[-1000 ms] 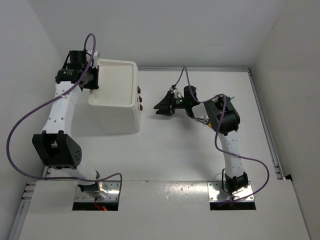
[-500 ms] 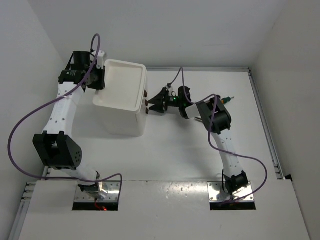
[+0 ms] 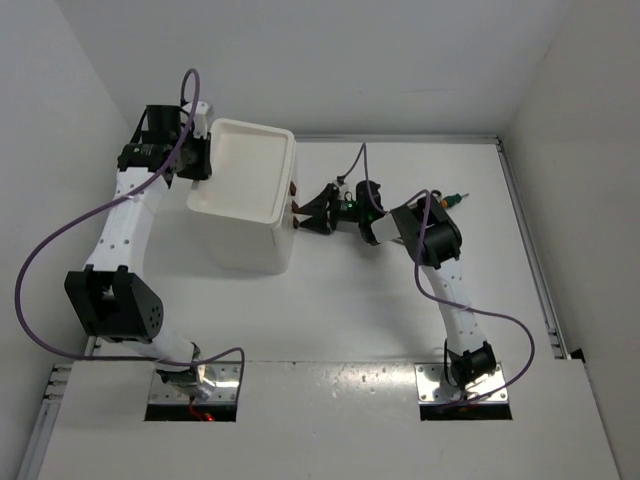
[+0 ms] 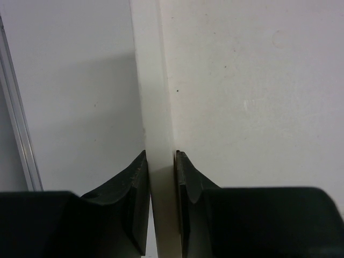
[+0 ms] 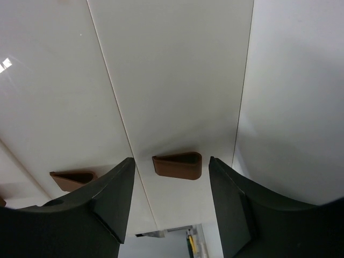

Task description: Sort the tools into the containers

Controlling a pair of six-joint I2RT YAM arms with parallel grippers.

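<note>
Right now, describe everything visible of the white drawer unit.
The drawer unit is a white, glossy plastic box standing on the table, far left, with a shallow recessed tray top. Its drawer fronts face right, look closed, and carry small dark brown knobs. The left gripper has its jaws shut on the tray's left rim. The right gripper is open, jaws either side of one knob.

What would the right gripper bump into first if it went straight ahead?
Probably the brown knob. It sits right between the open fingers of the right gripper, on a white drawer front. How near it is, I can't tell exactly.
</note>
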